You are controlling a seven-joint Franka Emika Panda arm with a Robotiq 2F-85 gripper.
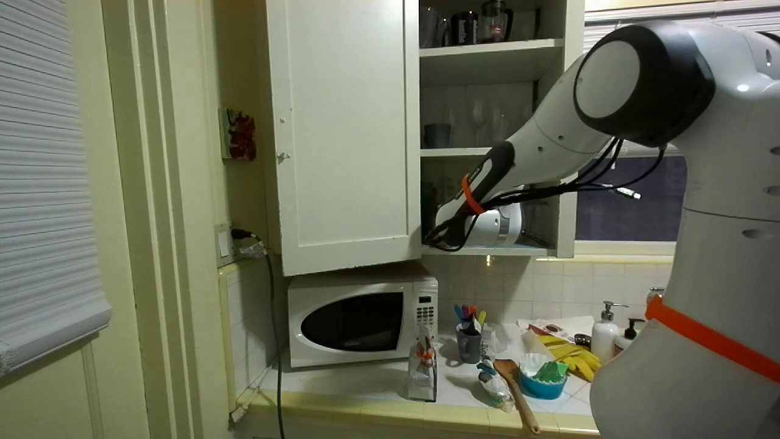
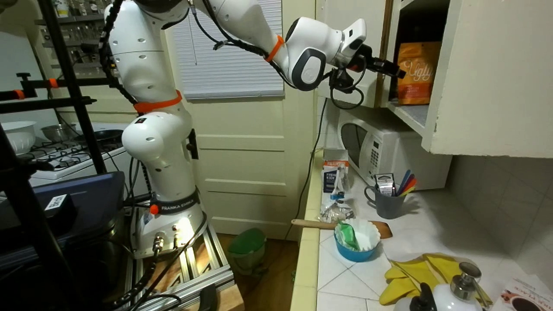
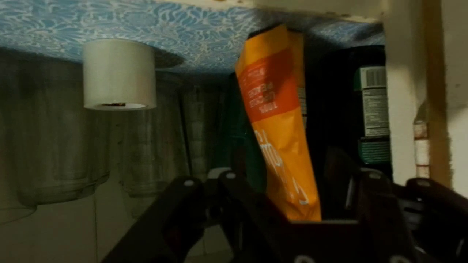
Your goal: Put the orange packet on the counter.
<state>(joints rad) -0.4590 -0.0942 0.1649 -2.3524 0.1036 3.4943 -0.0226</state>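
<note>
Pointing into the open cupboard (image 2: 406, 117), the gripper (image 3: 295, 173) has its fingers (image 3: 376, 201) spread, with the orange packet (image 2: 417, 82) standing just ahead, between them in the wrist view; whether they touch it I cannot tell. A white cylinder (image 3: 119, 75) stands to one side of them. The counter (image 2: 345, 280) lies well below the gripper, the microwave (image 2: 412, 151) resting on it.

Creased plastic-looking orange packet (image 2: 418, 74), smooth tiled counter (image 2: 436, 229), wooden utensil (image 1: 521, 399)

Dim, softly blurred wrist view
</note>
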